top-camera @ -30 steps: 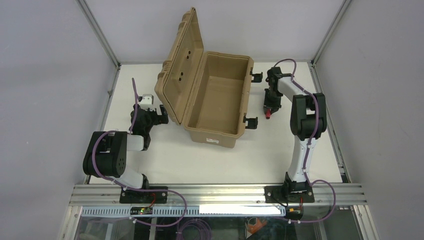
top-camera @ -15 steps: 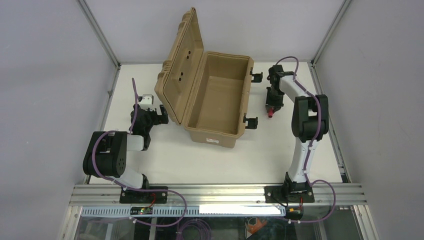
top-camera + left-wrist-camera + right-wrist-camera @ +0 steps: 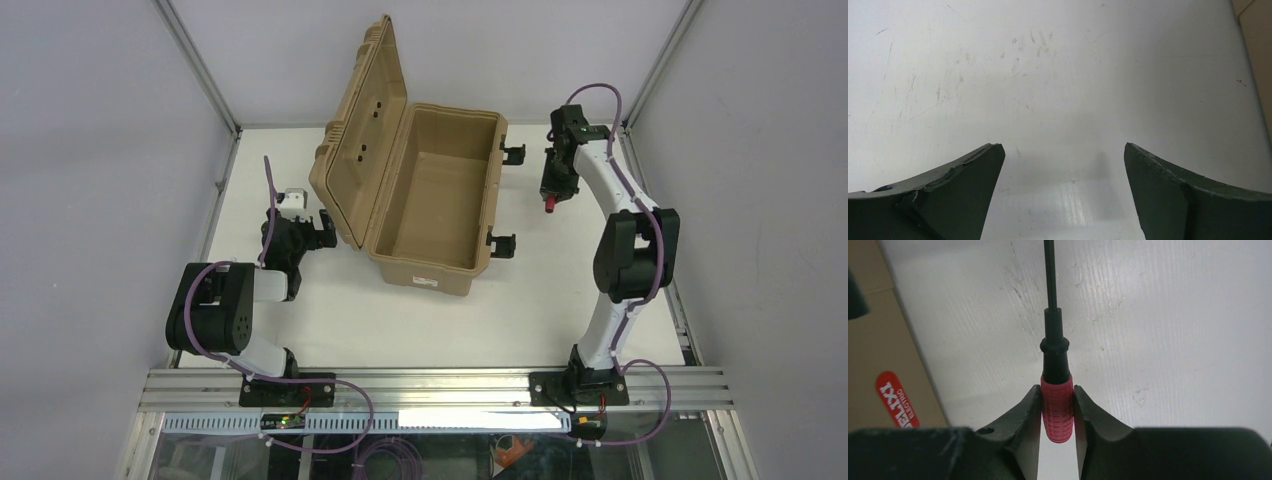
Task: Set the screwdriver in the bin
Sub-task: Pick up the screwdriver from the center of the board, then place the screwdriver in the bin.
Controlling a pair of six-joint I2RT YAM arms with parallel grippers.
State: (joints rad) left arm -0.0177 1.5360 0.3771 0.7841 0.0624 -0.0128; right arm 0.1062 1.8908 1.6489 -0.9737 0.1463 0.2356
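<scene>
Screwdriver [image 3: 549,206] hangs in the right tool [image 3: 552,192] in the top view, to the right of the open bin [image 3: 425,268] and near its far latch, not yet over the cavity. The left tool [image 3: 318,229] sits low beside the lid, over the bench [image 3: 520,310].

Left wrist view: the jaws stand wide apart with nothing between them, only bare bench ahead and a tan sliver of bin at the right edge.

Right wrist view: the fingers [image 3: 1030,407] are clamped tight on the red handle, with the black shaft pointing away toward the bench. The bin wall with a red label [image 3: 895,399] lies to the left.

The grasp looks done, so the carry is the step in hand. Next the arm needs to swing left over the rim, high enough to clear it, then let go.
</scene>
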